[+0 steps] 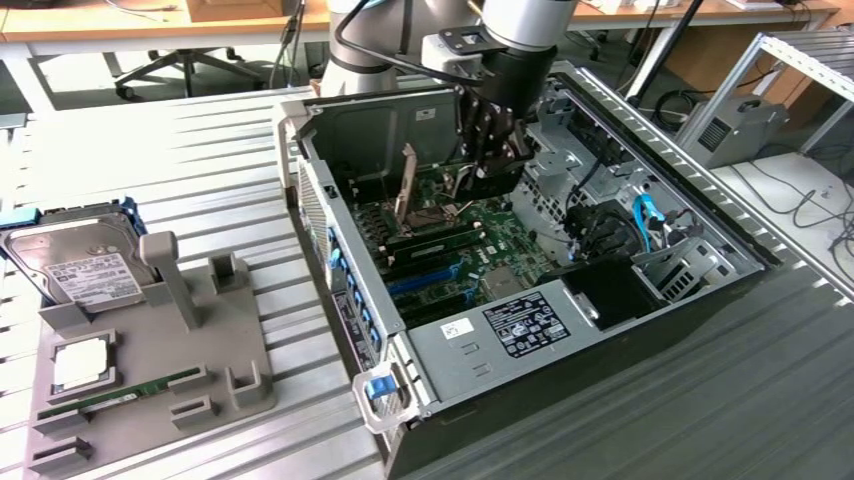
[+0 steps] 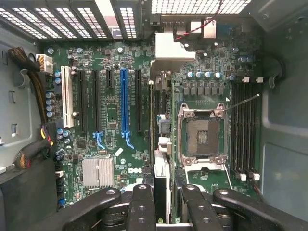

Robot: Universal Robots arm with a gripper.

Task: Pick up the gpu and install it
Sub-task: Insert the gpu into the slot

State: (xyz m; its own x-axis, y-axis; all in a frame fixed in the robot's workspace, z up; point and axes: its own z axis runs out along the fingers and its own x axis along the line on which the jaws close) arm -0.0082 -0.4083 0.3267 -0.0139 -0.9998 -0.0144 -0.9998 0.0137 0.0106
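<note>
The fingers (image 2: 163, 202) grip the gpu (image 2: 161, 139) edge-on, holding it upright inside the open computer case (image 1: 400, 340), just above the motherboard (image 2: 106, 120) and beside the empty processor socket (image 2: 202, 134).

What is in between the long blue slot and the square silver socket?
The wrist view shows the gpu standing on edge, gripped by the gripper, and black slots.
</note>
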